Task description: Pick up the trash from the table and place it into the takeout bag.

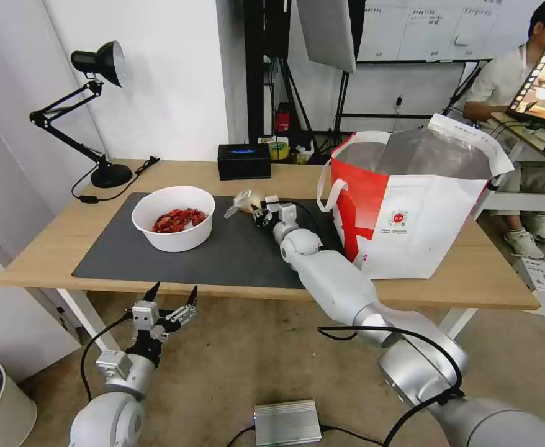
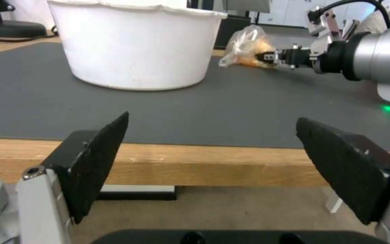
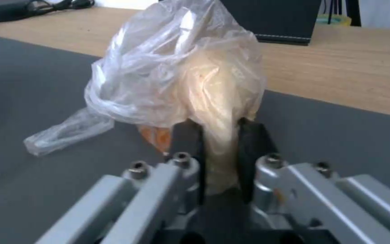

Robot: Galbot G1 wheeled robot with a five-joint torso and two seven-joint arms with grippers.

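The right end effector [image 3: 220,152] is clamped on the clear bag with the beige lump [image 3: 190,74]; in the right wrist view its two dark fingers [image 3: 187,142] pinch a fold of plastic and the pale lump between them. The bag sits on the dark grey mat [image 1: 235,254], toward the mat's far edge, with a loose tail of plastic trailing on the mat. In the head view the right arm reaches across the bench [image 1: 502,279] from its near edge to the bag [image 1: 243,202].

The white bowl of red shells [image 1: 174,218] stands on the mat to the left of the gripped bag, apart from it. The takeout bag [image 1: 409,205] stands upright and open on the right part of the bench, its foil lining showing; a small round red logo with tiny print under it, too small to read, sits on its white face. A black tissue box [image 1: 243,161] and a black desk lamp [image 1: 92,112] stand along the back of the bench.

The left end effector [image 1: 172,297] is held level just off the near bench edge, in front of the bowl, its black fingers [image 2: 93,162] spread wide and holding nothing.
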